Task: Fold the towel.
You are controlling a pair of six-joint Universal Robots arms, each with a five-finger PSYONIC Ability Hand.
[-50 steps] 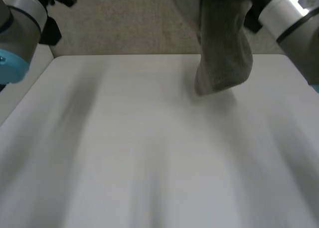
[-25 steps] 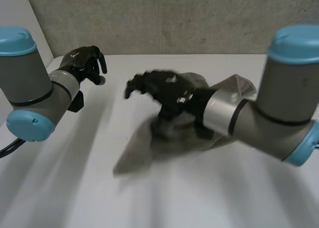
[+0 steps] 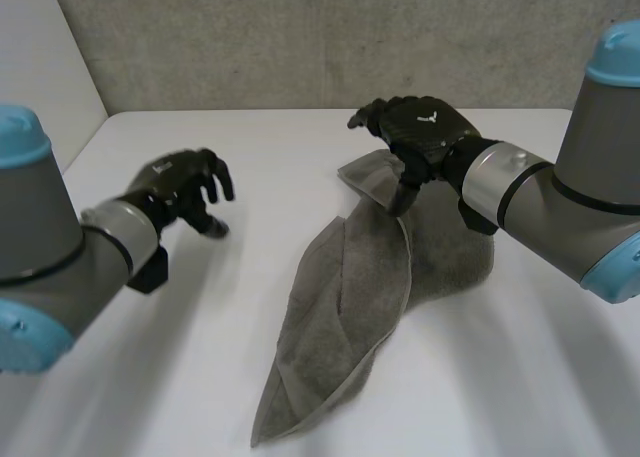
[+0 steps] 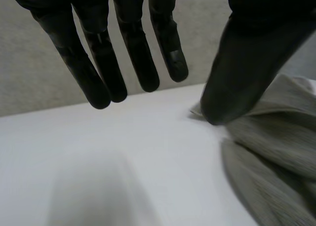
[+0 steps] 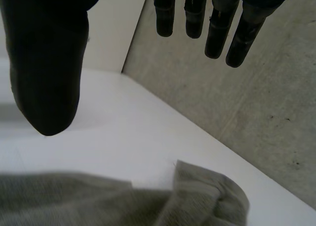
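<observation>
A grey towel lies crumpled on the white table, stretched from a far corner under my right hand down to a narrow tip near the front edge. My right hand hovers over that far corner, open, with nothing between its fingers and thumb; in its wrist view the towel lies below the palm. My left hand floats above bare table left of the towel, open and empty. In the left wrist view its fingers hang loose, and the towel lies beside the thumb.
A grey concrete wall stands beyond the table's far edge. Bare tabletop spreads to the left of the towel and in front of it.
A second ago the towel hung in the air at the far right. It has dropped onto the table; both hands have opened and let go, and the arms have swung down over the table.
</observation>
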